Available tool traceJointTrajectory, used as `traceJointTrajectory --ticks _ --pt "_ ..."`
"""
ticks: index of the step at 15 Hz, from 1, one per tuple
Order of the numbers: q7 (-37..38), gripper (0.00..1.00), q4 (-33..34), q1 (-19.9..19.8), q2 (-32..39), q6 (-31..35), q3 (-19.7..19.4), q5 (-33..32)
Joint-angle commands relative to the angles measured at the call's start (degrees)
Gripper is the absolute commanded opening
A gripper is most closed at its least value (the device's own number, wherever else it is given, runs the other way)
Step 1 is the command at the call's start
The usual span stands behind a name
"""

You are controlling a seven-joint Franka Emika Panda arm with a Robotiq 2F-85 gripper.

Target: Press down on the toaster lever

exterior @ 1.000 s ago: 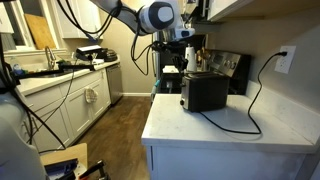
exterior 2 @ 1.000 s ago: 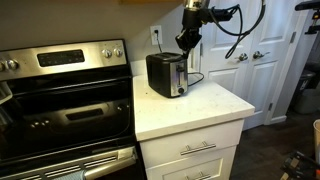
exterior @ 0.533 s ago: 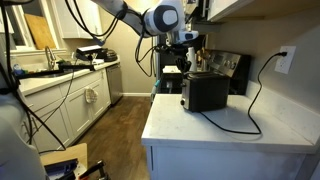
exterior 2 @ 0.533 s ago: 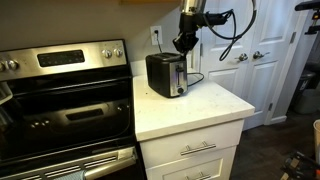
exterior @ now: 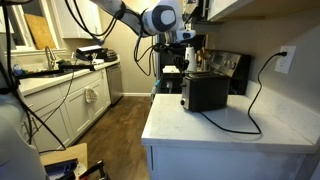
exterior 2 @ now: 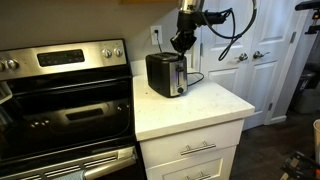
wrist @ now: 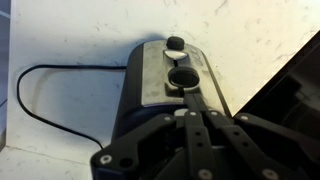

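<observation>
We log the claw [exterior 2: 180, 44], pinched narrow, edging closer above the black boxy matte toaster [exterior 2: 165, 75]; pressing looks imminent, not begun.

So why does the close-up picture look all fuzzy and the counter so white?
In the wrist view the tool sits close to the lens and blurs, the toaster is soft too, and the bright counter washes out nearly white. In both exterior views things look sharper, and the toaster is a dark block with a silver front; in an exterior view the stove front has shiny glare.
</observation>
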Motion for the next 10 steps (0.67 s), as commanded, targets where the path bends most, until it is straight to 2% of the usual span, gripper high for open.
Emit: traceJointTrajectory --ticks 1,10 --pt "-0.11 0.0 -1.33 1.0 -0.82 0.31 -0.04 1.12" --pt "0.34 0.0 -1.74 1.23 0.99 0.13 -0.69 0.9"
